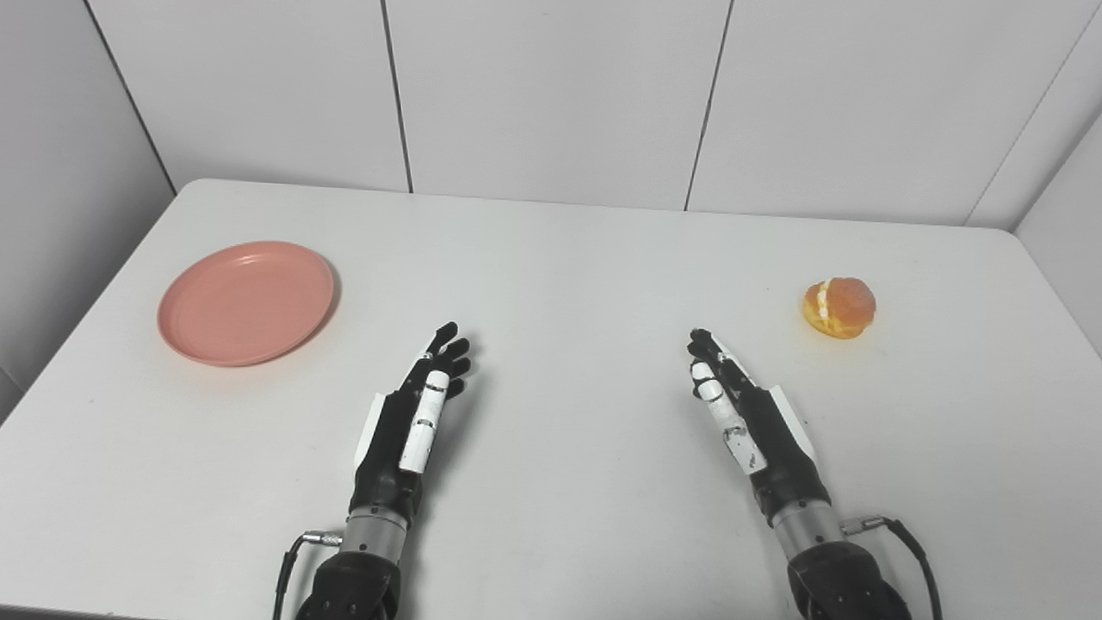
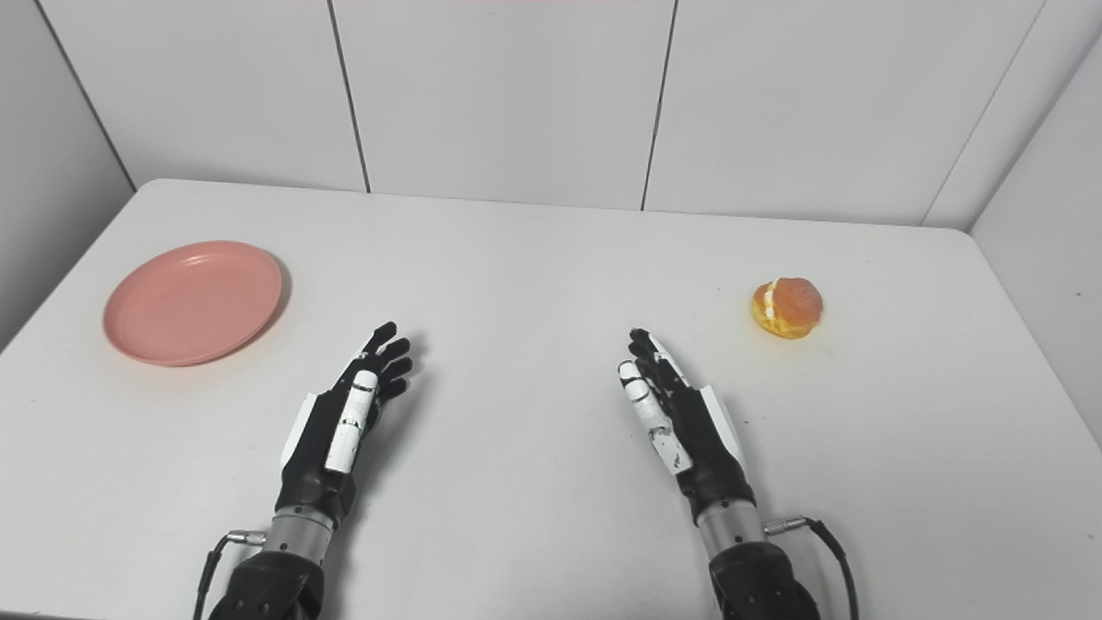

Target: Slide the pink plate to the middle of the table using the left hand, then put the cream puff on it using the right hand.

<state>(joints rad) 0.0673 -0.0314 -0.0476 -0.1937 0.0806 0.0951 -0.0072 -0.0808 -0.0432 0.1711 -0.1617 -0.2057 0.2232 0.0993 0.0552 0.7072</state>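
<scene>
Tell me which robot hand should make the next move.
Left. The pink plate sits empty at the table's left side, nearest the open left robot hand; the cream puff waits by the right robot hand.

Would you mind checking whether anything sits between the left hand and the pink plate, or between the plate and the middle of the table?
Nothing visible does. Bare table lies between the left hand and the plate, and from the plate to the middle.
</scene>
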